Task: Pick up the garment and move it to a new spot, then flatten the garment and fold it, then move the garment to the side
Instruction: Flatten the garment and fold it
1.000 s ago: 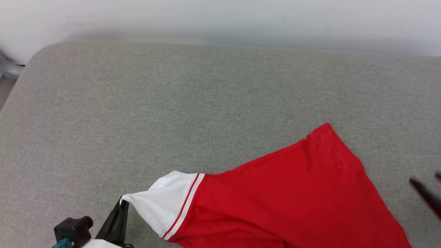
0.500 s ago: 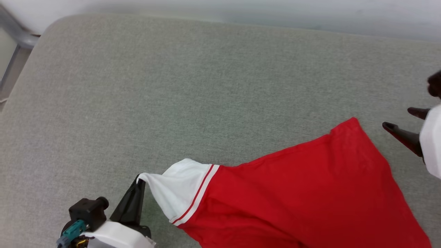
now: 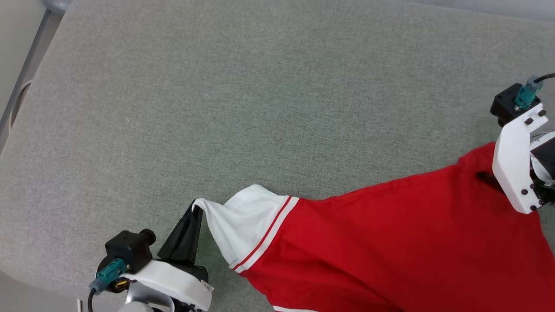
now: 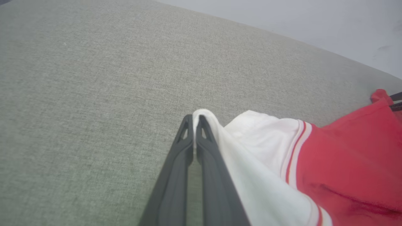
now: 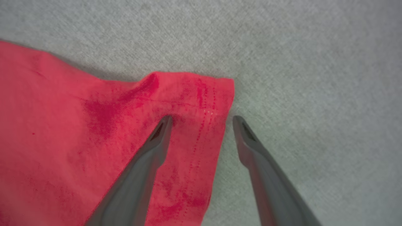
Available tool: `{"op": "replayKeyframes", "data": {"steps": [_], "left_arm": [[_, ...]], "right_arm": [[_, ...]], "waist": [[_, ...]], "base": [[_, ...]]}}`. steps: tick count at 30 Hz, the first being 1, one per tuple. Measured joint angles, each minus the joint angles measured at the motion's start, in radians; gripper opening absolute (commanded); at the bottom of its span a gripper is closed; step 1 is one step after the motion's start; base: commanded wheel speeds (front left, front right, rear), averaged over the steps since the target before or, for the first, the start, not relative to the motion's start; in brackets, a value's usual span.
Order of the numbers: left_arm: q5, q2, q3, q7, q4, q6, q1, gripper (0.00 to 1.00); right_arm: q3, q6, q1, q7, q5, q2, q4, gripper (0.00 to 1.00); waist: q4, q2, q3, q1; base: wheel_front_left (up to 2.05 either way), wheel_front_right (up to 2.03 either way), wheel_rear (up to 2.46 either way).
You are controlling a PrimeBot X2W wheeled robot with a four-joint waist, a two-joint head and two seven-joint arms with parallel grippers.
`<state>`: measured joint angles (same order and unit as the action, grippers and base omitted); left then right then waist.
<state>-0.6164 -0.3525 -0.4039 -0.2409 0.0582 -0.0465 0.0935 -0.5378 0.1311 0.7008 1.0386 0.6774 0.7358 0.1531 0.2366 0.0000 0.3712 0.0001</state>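
Left arm low at near left, left fingers (image 4: 176, 175) pinched shut on the white sleeve edge of the red white-sleeved jersey T-shirt (image 3: 390, 242) spread on the grey fabric surface (image 3: 260, 108); right arm angled down, right fingers (image 5: 141, 169) wide apart straddling its red hem corner, gripping nothing.

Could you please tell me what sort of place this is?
Probably an indoor laundry-folding test area: a broad grey fabric-covered padded surface, a plain pale wall behind it, and a red white-sleeved T-shirt laid out.
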Motion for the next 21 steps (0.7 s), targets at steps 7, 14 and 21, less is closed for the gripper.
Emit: {"op": "replayKeyframes", "data": {"steps": [7, 14, 21], "left_arm": [[0.005, 0.017, -0.005, -0.006, 0.027, 0.014, 0.030, 0.00], [0.007, 0.022, -0.001, -0.010, 0.044, 0.020, 0.037, 0.00], [0.006, 0.019, 0.005, -0.015, 0.060, 0.022, 0.033, 0.00]], "right_arm": [[-0.095, 0.000, 0.037, -0.049, 0.011, 0.018, 0.100, 1.00], [-0.170, 0.000, 0.069, -0.068, 0.060, 0.050, 0.117, 0.00], [-0.223, 0.001, 0.081, -0.185, 0.083, 0.042, 0.156, 0.00]], "waist": [[0.028, 0.0000, 0.040, -0.0001], [0.030, 0.0000, 0.049, -0.0002], [0.011, 0.0000, 0.019, -0.0001]], "base": [[0.00, 0.00, 0.00], [0.00, 0.00, 0.00], [0.00, 0.00, 0.00]]}}
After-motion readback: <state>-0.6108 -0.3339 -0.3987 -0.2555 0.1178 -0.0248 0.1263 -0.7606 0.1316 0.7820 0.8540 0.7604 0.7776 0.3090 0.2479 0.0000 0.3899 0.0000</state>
